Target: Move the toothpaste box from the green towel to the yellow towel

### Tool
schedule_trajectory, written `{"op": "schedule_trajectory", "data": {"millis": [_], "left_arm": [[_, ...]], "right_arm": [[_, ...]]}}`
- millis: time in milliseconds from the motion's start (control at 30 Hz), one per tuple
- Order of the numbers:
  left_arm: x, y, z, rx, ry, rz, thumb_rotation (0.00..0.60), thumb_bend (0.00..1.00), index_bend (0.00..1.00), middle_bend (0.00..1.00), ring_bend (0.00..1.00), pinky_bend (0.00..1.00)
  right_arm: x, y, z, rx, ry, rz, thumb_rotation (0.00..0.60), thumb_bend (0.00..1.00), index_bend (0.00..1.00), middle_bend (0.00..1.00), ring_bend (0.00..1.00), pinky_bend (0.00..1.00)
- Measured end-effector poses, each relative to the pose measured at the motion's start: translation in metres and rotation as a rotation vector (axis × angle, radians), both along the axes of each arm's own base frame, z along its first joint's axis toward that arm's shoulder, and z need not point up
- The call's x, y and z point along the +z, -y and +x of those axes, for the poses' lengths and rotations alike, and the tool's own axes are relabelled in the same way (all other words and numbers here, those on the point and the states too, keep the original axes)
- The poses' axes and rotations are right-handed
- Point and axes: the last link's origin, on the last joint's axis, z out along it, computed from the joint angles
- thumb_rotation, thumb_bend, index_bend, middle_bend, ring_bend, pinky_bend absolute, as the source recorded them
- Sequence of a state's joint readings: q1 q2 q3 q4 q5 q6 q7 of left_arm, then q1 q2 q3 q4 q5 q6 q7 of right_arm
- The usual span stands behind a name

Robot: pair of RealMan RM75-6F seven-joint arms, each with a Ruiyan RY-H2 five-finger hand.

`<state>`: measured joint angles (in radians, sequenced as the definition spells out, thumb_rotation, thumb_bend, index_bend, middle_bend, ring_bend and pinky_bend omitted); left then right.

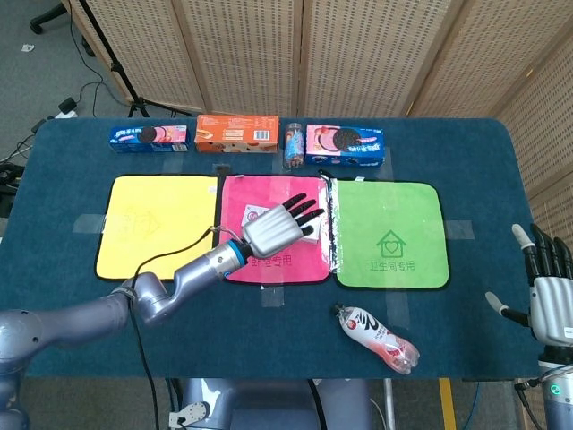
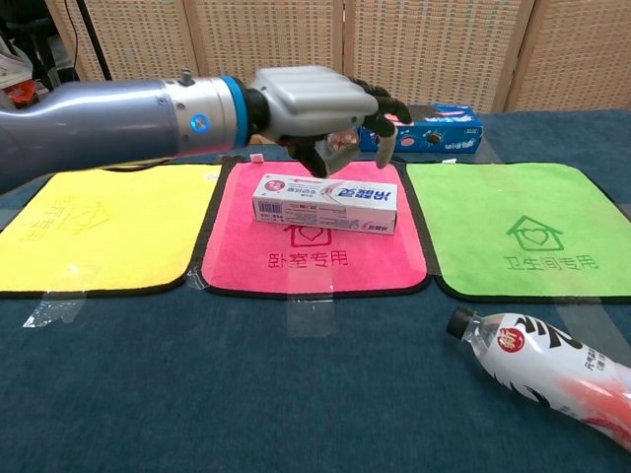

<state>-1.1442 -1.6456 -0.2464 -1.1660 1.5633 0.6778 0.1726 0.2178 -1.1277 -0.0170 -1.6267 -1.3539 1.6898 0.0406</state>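
The white toothpaste box (image 2: 325,202) lies on the pink towel (image 2: 311,258), between the yellow towel (image 2: 99,227) and the green towel (image 2: 518,227). My left hand (image 2: 315,103) hovers just above the box with its fingers partly curled and nothing in it. In the head view the left hand (image 1: 273,228) covers most of the toothpaste box (image 1: 252,213). There my right hand (image 1: 551,300) stands upright at the table's right edge, fingers apart and holding nothing. It is far from the green towel (image 1: 391,235) and the yellow towel (image 1: 157,224).
A plastic drink bottle (image 1: 376,338) lies on its side in front of the green towel. Along the back stand a blue cookie box (image 1: 149,136), an orange box (image 1: 236,133), a small can (image 1: 293,145) and a second blue cookie box (image 1: 345,144).
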Motion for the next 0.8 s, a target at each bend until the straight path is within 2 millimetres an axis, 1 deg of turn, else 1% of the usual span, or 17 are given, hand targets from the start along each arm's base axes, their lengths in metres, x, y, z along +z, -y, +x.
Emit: {"op": "schedule_trajectory", "data": {"millis": [33, 133, 267, 367, 433, 467, 533, 667, 800], "left_arm": [[-0.006, -0.001, 0.003, 0.0, -0.003, -0.005, 0.6, 1.0, 0.39, 0.13, 0.06, 0.1], [-0.025, -0.004, 0.011, 0.009, -0.01, -0.019, 0.6, 1.0, 0.39, 0.12, 0.06, 0.1], [-0.044, -0.009, 0.021, 0.021, -0.027, -0.027, 0.6, 1.0, 0.39, 0.1, 0.06, 0.1], [-0.058, -0.011, 0.029, 0.027, -0.034, -0.028, 0.6, 1.0, 0.38, 0.04, 0.03, 0.1], [-0.067, -0.012, 0.033, 0.037, -0.039, -0.03, 0.6, 1.0, 0.33, 0.0, 0.0, 0.1], [-0.07, -0.013, 0.034, 0.043, -0.043, -0.031, 0.6, 1.0, 0.28, 0.0, 0.0, 0.1], [-0.08, -0.013, 0.037, 0.059, -0.057, -0.036, 0.6, 1.0, 0.22, 0.0, 0.0, 0.1], [-0.093, -0.011, 0.042, 0.069, -0.081, -0.041, 0.6, 1.0, 0.21, 0.0, 0.0, 0.1], [-0.101, -0.008, 0.046, 0.075, -0.078, -0.044, 0.6, 1.0, 0.21, 0.0, 0.0, 0.1]], "right_arm": [[0.0, 0.0, 0.0, -0.005, 0.0, 0.003, 0.6, 0.0, 0.0, 0.0, 0.0, 0.0], [0.002, 0.0, -0.002, -0.02, 0.007, 0.009, 0.6, 0.0, 0.0, 0.0, 0.0, 0.0], [0.005, 0.0, -0.004, -0.034, 0.017, 0.001, 0.6, 0.0, 0.0, 0.0, 0.0, 0.0], [0.008, 0.0, -0.005, -0.039, 0.022, -0.008, 0.6, 0.0, 0.0, 0.0, 0.0, 0.0], [0.01, 0.0, -0.006, -0.042, 0.025, -0.012, 0.6, 0.0, 0.0, 0.0, 0.0, 0.0], [0.01, 0.0, -0.006, -0.043, 0.027, -0.013, 0.6, 0.0, 0.0, 0.0, 0.0, 0.0], [0.011, 0.0, -0.006, -0.044, 0.029, -0.014, 0.6, 0.0, 0.0, 0.0, 0.0, 0.0], [0.013, 0.001, -0.007, -0.052, 0.035, -0.015, 0.6, 0.0, 0.0, 0.0, 0.0, 0.0], [0.014, 0.003, -0.009, -0.063, 0.041, -0.013, 0.6, 0.0, 0.0, 0.0, 0.0, 0.0]]}}
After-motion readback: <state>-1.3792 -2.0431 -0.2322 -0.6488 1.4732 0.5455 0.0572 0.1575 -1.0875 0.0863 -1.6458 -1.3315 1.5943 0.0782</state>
